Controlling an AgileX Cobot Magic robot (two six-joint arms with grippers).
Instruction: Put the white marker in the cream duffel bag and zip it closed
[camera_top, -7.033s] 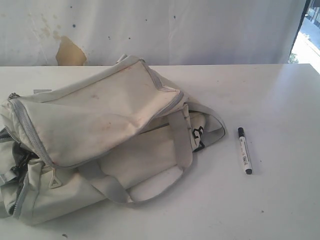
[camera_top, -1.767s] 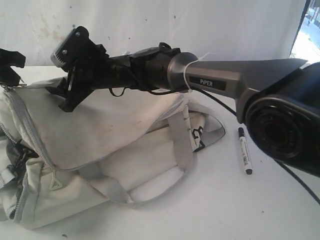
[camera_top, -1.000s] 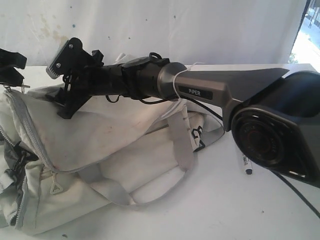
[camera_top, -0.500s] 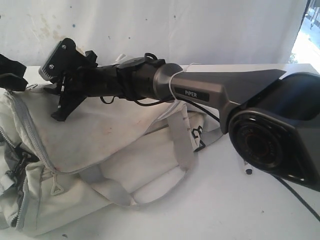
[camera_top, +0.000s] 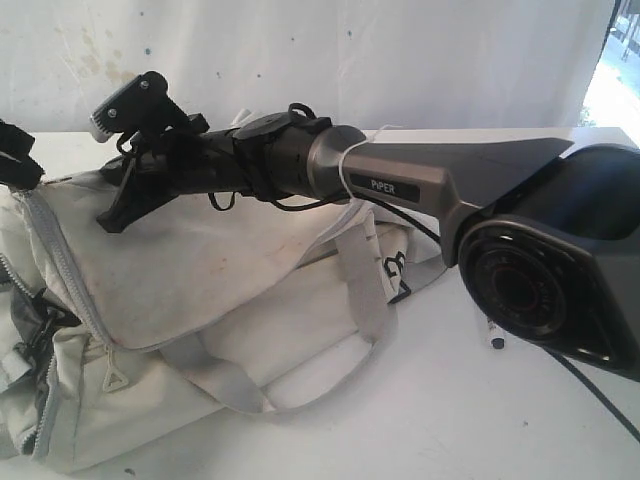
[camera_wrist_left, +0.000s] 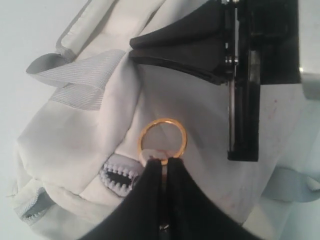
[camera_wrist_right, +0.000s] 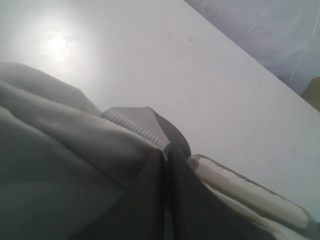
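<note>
The cream duffel bag (camera_top: 200, 270) lies on the left half of the white table. My right arm reaches across it, and my right gripper (camera_top: 108, 222) is shut on the bag's far top edge by a grey webbing tab (camera_wrist_left: 80, 80). The right wrist view shows that gripper (camera_wrist_right: 165, 150) pinched on ribbed grey fabric (camera_wrist_right: 132, 124). My left gripper (camera_wrist_left: 163, 161) is shut on the gold zipper ring (camera_wrist_left: 162, 137) next to the zipper teeth (camera_wrist_left: 117, 175); it shows at the far left edge (camera_top: 15, 165). Only the black end of the white marker (camera_top: 496, 341) shows behind the right arm.
The right arm's large dark joint housing (camera_top: 540, 270) fills the right foreground. Grey strap loops (camera_top: 250, 390) trail from the bag toward the table's front. A stained white backdrop (camera_top: 300, 60) stands behind the table (camera_top: 420, 420).
My right gripper has closed onto the bag's top edge and its wrist has turned. My left gripper has closed on the ring.
</note>
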